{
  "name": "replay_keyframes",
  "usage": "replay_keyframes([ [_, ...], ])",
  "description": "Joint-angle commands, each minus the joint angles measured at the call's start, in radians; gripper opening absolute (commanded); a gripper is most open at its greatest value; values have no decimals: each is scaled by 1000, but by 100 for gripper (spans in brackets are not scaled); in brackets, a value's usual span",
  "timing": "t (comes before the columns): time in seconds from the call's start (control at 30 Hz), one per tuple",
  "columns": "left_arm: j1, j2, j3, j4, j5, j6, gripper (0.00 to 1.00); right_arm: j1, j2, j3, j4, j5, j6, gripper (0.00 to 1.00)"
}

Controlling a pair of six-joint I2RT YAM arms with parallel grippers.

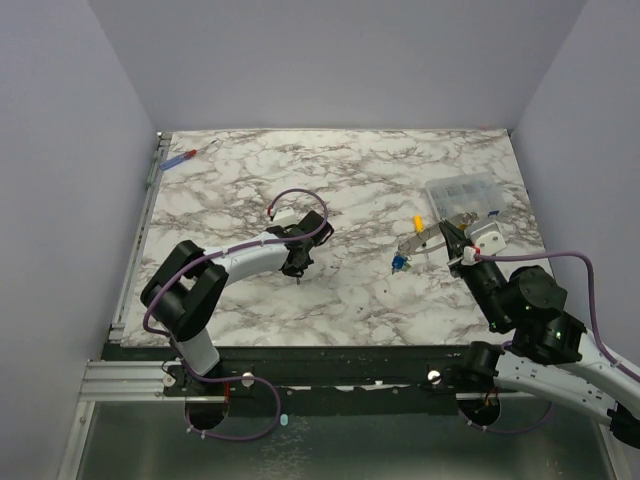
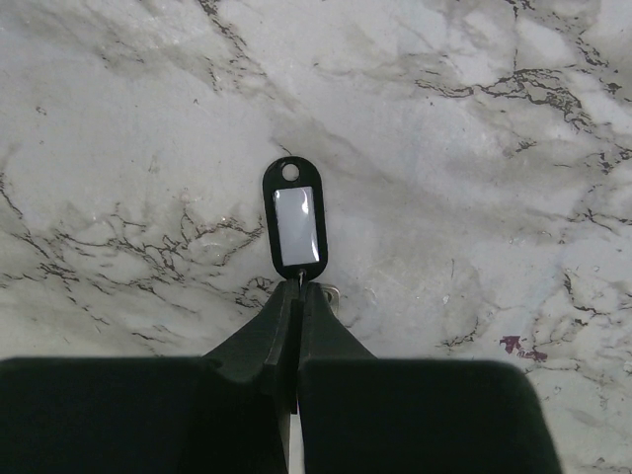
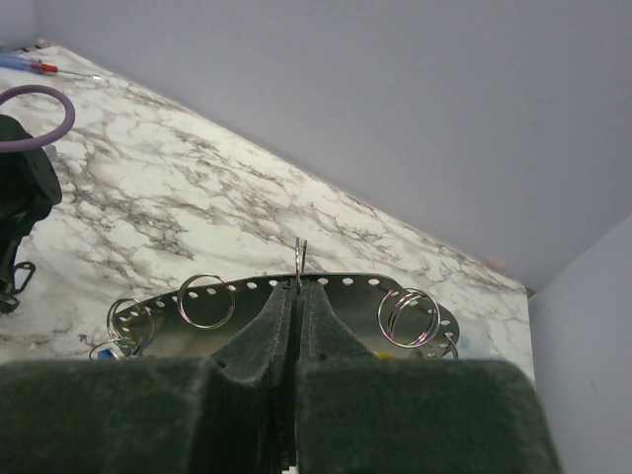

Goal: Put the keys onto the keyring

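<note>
My right claw [image 3: 298, 288] is closed tight on the large silver-grey metal keyring [image 3: 346, 288], a thin curved band with a row of small holes. I hold it above the white marble tabletop [image 1: 350, 180], on the right side. Small wire split rings [image 3: 207, 301] hang in it, and the small keys [image 1: 398, 263] with blue and yellow plastic caps seem to hang at it too. My left claw [image 2: 298, 288] is closed on a black plastic key tag [image 2: 292, 212]. I judge the keys light, stiff and slippery, and free to swing. It is better to pinch one flat on its cap.
</note>
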Motion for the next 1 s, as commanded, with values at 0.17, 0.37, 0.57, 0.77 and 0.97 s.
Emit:
replay_keyframes([
  [0.17,-4,-95,42,-25,16,-25,0,-4,0,18,27,-22,15,1],
  [0.37,-4,-229,90,-46,2,-40,0,-4,20,23,34,-37,17,1],
  [0.57,-4,-331,105,-54,-37,-67,0,-4,26,16,40,-109,24,1],
  [0.77,-2,-419,69,12,-12,-96,0,-4,20,-10,58,-206,17,1],
  [0.97,0,-522,-2,106,26,-148,0,-4,26,-55,80,-387,22,1],
])
